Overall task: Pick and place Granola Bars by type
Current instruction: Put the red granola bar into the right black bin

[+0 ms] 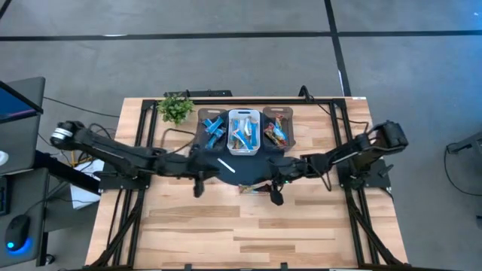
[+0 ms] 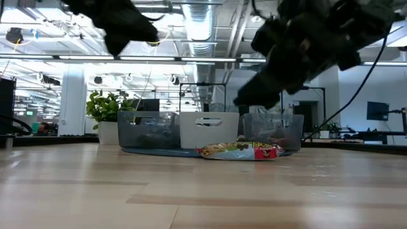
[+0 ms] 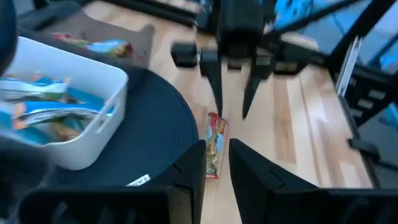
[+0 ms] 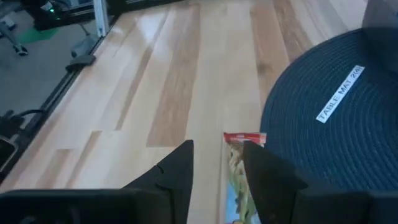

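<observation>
One granola bar [image 2: 238,151] in a shiny red, yellow and pale blue wrapper lies flat on the wood at the near rim of the round dark mat [image 1: 256,172]. Other bars fill three containers at the mat's far side. My left gripper [image 3: 216,168] is open and hovers left of the lone bar [image 3: 214,144], pointing along it. My right gripper [image 4: 217,168] is open above the bar [image 4: 239,180], with one finger over its end. In the low view both grippers stand clear above the bar.
A dark tray of blue bars [image 1: 212,126], a white bin [image 1: 244,132] of silver-teal bars and a brown tray [image 1: 277,132] of orange bars stand on the mat's far half. A potted plant [image 1: 176,108] stands far left. A white label [image 4: 339,93] lies on the mat. Bare wood stretches toward the near edge.
</observation>
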You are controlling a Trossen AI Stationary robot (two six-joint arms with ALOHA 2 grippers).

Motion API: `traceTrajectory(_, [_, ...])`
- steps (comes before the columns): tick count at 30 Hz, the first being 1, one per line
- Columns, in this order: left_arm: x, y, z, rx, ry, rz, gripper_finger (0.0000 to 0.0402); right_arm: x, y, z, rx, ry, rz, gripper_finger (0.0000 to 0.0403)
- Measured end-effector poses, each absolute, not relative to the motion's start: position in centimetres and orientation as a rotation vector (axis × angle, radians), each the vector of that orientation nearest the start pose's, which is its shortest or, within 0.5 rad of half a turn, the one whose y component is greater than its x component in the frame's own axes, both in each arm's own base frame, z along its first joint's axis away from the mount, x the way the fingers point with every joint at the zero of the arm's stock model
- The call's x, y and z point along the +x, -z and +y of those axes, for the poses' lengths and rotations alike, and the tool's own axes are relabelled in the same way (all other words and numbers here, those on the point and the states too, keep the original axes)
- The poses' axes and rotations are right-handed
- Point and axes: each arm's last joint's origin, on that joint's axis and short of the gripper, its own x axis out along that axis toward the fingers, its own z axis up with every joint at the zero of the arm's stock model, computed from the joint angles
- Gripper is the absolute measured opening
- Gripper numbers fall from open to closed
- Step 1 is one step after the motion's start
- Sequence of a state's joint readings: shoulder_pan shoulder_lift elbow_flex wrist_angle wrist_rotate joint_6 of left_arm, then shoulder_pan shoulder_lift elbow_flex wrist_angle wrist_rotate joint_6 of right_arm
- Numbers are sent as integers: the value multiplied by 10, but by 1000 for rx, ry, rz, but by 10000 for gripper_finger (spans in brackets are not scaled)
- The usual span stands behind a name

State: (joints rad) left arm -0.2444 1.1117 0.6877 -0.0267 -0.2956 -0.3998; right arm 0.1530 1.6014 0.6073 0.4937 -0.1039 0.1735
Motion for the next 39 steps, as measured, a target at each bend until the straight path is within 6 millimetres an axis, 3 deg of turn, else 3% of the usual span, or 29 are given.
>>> traceTrajectory(8, [176, -263, -37, -342, -179, 276, 64, 308, -122, 52, 154, -203, 612, 211])
traceTrajectory(12, [159, -269, -32, -353, -191, 235, 64, 321, -113, 53, 157, -168, 686, 242])
traceTrajectory(16, [148, -272, -28, -366, -226, 220, 64, 333, -105, 54, 147, -102, 829, 244])
traceTrajectory(23, [135, -271, -24, -419, -259, 234, 64, 347, -110, 59, 121, -71, 918, 203])
traceTrajectory(33, [130, -266, -23, -477, -260, 294, 64, 349, -116, 63, 113, -62, 953, 70])
traceTrajectory(39, [130, -266, -23, -480, -260, 294, 64, 344, -127, 66, 125, -57, 954, 49])
